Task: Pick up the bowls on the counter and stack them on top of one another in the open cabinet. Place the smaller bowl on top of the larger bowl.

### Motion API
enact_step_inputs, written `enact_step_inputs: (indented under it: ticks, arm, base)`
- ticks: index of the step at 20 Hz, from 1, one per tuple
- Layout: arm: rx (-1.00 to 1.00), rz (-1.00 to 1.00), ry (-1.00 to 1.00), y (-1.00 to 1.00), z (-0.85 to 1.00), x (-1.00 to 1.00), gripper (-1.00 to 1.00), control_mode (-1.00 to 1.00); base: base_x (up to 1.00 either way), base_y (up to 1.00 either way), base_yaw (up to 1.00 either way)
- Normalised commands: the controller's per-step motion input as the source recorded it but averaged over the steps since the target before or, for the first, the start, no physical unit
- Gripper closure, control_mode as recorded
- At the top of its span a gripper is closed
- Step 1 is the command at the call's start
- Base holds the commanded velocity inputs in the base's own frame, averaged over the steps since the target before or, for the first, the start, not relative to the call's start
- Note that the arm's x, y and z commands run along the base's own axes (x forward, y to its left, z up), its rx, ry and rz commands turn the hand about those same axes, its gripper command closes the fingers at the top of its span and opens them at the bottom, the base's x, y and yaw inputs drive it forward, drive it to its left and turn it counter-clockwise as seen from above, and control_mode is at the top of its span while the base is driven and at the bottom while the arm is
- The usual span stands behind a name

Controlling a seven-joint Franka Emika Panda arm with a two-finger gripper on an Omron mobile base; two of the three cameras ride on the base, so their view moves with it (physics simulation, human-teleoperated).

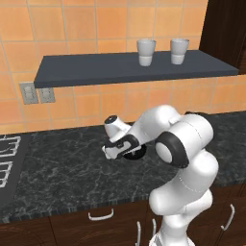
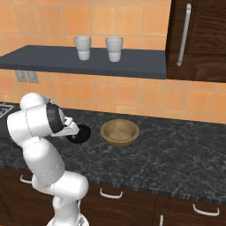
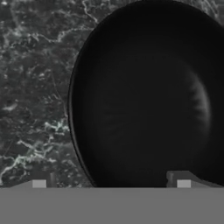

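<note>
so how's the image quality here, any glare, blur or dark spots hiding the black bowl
Hand view: the black bowl is close and soft-edged, its dark inside showing only a faint sheen, beside the veined counter. Right base view: it reads as a flat dark disc partly behind the arm; the brown bowl is evenly lit. Left base view: no glare on the shelf.

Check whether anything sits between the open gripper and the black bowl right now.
Nothing visible does. The gripper hangs right over the smaller bowl on the counter, fingertips straddling its near rim, jaws open. The larger bowl sits off to one side.
</note>
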Motion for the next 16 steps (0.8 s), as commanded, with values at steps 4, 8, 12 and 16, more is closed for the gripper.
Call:
enact_step_inputs:
  ticks: [4, 8, 12, 16]
  arm:
    - [0.00, 0.06, -0.01, -0.11, -0.10, 0.19, 1.00, -1.00]
    - [0.00, 0.01, -0.02, -0.01, -0.01, 0.00, 1.00, -1.00]
    - [0.00, 0.00, -0.01, 0.00, 0.00, 0.00, 1.00, -1.00]
    - [0.00, 0.01, -0.19, -0.08, 0.30, 0.00, 1.00, -1.00]
  base:
    - [0.00, 0.00, 0.00]
    - [0.00, 0.00, 0.00]
    - [0.00, 0.00, 0.00]
    - [0.00, 0.00, 0.00]
